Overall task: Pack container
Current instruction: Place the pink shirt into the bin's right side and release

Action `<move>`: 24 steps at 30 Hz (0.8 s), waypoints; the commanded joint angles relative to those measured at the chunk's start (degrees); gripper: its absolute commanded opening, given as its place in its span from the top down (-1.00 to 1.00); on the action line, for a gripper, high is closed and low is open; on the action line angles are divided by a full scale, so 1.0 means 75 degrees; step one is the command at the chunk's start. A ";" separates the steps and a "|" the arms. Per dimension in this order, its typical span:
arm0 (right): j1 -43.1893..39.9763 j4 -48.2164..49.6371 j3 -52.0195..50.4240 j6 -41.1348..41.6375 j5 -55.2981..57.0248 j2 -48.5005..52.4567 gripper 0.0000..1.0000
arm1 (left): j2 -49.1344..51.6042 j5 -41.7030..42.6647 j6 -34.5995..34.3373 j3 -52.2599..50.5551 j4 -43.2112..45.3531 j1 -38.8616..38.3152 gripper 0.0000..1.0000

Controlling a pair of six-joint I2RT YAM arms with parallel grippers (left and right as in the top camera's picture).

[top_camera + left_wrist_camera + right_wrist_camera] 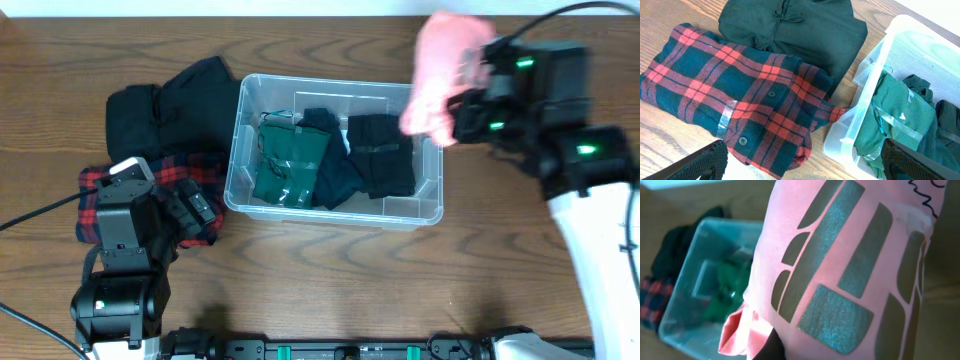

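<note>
The clear plastic container (240, 130) sits mid-table and holds a folded green garment (288, 160) and two dark garments (380, 150). My right gripper (462, 95) is shut on a pink garment with grey printed blocks (440, 75), held in the air over the container's right end; it fills the right wrist view (840, 280). My left gripper (805, 165) is open and empty, above the red plaid shirt (735, 100) beside the container's left wall (860, 115).
A black folded garment (180, 95) lies left of the container, behind the plaid shirt (100, 190). The table's far edge runs along the top of the overhead view.
</note>
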 commanded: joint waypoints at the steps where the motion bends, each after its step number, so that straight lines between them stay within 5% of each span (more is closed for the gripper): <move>1: 0.0901 0.0125 -0.0577 0.1341 0.0921 0.0172 0.98 | -0.0020 -0.0006 -0.0017 0.0149 -0.0012 0.0038 -0.96; 12: 0.2422 0.3314 -0.3920 0.2439 0.0985 0.1049 0.96 | -0.0020 -0.0006 -0.0017 0.0149 -0.0012 0.0038 -0.96; 14: 0.2442 0.3416 -0.4033 0.2436 0.1011 0.1343 0.62 | -0.0020 -0.0006 -0.0017 0.0149 -0.0015 0.0038 -0.96; 17: 0.2436 0.3427 -0.3955 0.2413 0.1215 0.1498 -0.28 | -0.0020 -0.0006 -0.0017 0.0149 -0.0012 0.0038 -0.96; 18: 0.2422 0.3413 -0.3867 0.2302 0.1276 0.1454 -0.80 | -0.0020 -0.0006 -0.0017 0.0149 -0.0012 0.0038 -0.96; 19: 0.2419 0.3381 -0.3719 0.2101 0.1329 0.1378 -0.98 | -0.0020 -0.0006 -0.0015 0.0149 -0.0012 0.0038 -0.96; 24: 0.2419 0.2669 -0.2340 0.1011 0.1384 0.0734 -0.99 | -0.0020 -0.0009 -0.0015 0.0149 -0.0012 0.0038 -0.96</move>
